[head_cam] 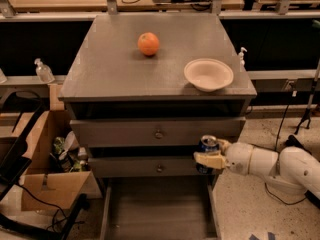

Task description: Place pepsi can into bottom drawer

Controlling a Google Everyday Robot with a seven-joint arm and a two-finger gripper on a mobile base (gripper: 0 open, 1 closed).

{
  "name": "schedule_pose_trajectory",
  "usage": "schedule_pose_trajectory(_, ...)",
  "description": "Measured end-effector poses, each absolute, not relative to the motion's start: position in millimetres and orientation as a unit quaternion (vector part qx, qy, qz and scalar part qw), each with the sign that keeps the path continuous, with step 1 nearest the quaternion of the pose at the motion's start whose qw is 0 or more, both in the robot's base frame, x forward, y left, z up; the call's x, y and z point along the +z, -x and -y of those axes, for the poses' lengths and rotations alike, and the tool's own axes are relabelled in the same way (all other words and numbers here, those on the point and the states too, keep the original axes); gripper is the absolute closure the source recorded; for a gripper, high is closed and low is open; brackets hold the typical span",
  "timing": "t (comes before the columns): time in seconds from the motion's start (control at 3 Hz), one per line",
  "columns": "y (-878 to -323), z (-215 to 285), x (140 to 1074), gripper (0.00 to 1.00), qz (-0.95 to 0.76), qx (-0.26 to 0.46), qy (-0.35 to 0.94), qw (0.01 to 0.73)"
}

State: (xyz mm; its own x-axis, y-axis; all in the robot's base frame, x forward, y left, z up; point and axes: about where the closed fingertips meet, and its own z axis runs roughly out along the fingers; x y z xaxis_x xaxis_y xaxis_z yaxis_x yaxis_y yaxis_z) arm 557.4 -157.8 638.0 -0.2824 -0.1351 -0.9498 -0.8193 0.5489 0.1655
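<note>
My gripper (pixel 209 156) is shut on the pepsi can (pixel 208 146), a small dark-blue can with a silver top. It holds the can upright in front of the cabinet's right side, level with the middle drawer. The white arm comes in from the right. The bottom drawer (pixel 158 209) is pulled open below: a wide shallow grey tray, its inside bare. The can hangs above the drawer's right rear corner.
An orange (pixel 148 43) and a white bowl (pixel 208 74) sit on the cabinet top (pixel 110 69). Two upper drawers with round knobs (pixel 158 133) are shut. A cardboard box (pixel 47 184) with clutter stands on the floor at left. Cables lie on the floor at right.
</note>
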Motion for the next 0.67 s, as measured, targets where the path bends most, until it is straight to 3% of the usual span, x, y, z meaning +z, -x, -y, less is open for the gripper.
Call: schedule_pose_trajectory(0.67, -542.4, 141.0, 633.9, 1.0, -0.71, 0.374, 0.349, 0.484)
